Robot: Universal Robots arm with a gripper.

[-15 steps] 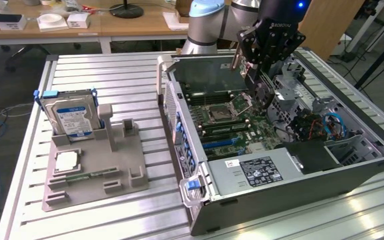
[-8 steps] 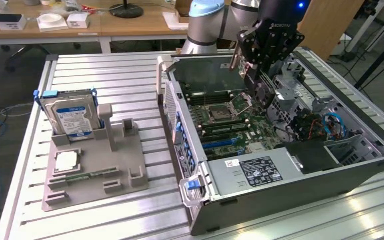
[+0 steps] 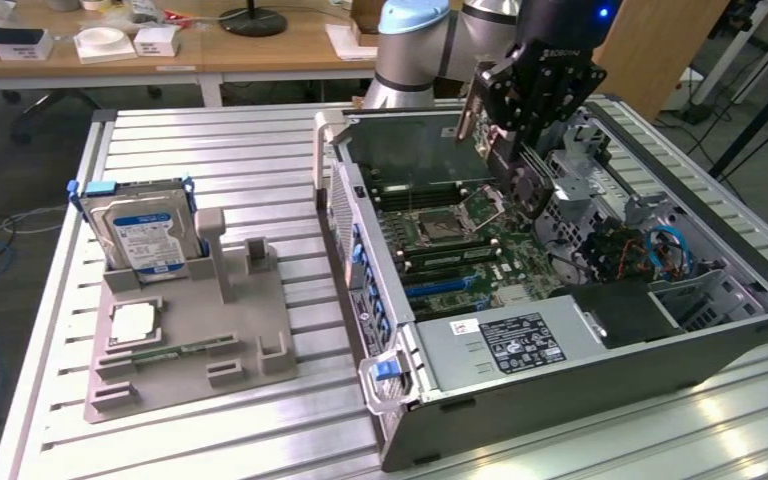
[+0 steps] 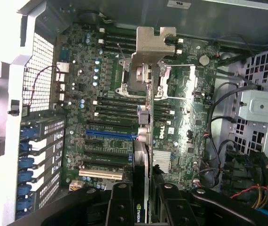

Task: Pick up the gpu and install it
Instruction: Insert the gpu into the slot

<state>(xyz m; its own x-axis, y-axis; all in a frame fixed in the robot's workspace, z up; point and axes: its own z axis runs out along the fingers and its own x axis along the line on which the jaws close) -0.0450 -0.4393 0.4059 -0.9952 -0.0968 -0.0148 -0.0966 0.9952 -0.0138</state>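
My gripper (image 3: 528,120) hangs over the open computer case (image 3: 744,270), shut on the gpu (image 3: 511,165), which it holds on edge above the motherboard (image 3: 471,240). In the wrist view the gpu (image 4: 143,155) shows edge-on as a thin black card between my two fingers (image 4: 120,205). Its silver metal bracket (image 4: 155,42) is at the far end, over the processor socket. The card is clear of the board. Beneath and beside it run the expansion slots (image 4: 110,134), one blue and several black.
A grey parts holder (image 3: 257,365) lies on the slatted table at the exterior view's left, with a hard drive (image 3: 144,230) standing in it and a processor chip (image 3: 133,322). Inside the case are the power supply (image 3: 518,340), drive cages (image 4: 261,103) and loose cables (image 4: 256,193).
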